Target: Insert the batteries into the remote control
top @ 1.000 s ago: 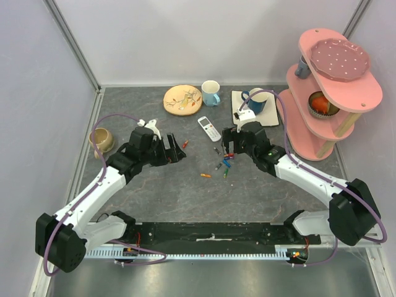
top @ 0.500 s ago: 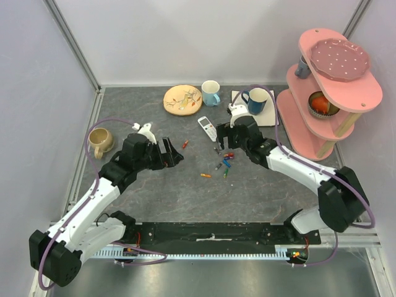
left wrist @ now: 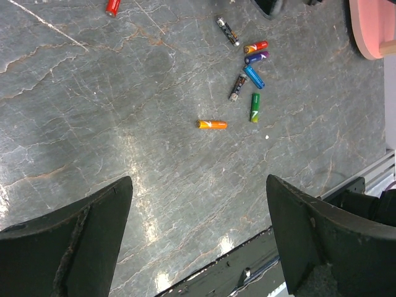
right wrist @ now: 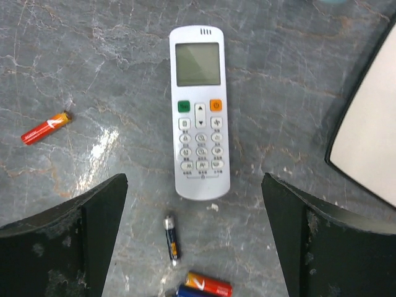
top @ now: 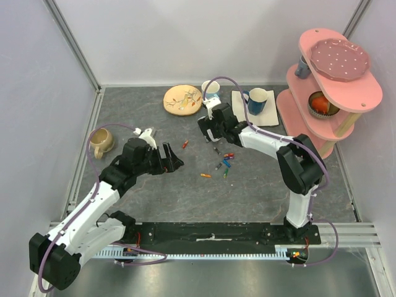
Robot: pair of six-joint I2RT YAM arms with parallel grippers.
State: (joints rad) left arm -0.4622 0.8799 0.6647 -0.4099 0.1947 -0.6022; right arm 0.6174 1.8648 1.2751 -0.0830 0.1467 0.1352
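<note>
The white remote control (right wrist: 198, 111) lies face up on the grey table, its screen at the far end; in the top view my right gripper hides most of it. My right gripper (top: 208, 129) (right wrist: 195, 229) is open and empty, hovering just above the remote's near end. Batteries lie loose: a red one (right wrist: 46, 128) to the left, a dark one (right wrist: 172, 238) and a red-orange one (right wrist: 208, 283) near the remote. A cluster of batteries (top: 226, 161) (left wrist: 250, 68), an orange one (left wrist: 211, 124) and a green one (left wrist: 254, 107) lie mid-table. My left gripper (top: 175, 157) (left wrist: 198, 235) is open and empty, left of the batteries.
A wooden plate (top: 182, 99) and a blue mug (top: 210, 93) stand at the back. Another mug (top: 255, 99) sits on a white napkin (right wrist: 371, 136). A pink tiered shelf (top: 328, 86) is at the right, a tan mug (top: 101, 141) at the left.
My right gripper has swung left and back, from over the battery cluster to over the remote. My left gripper has drifted slightly nearer and stayed open.
</note>
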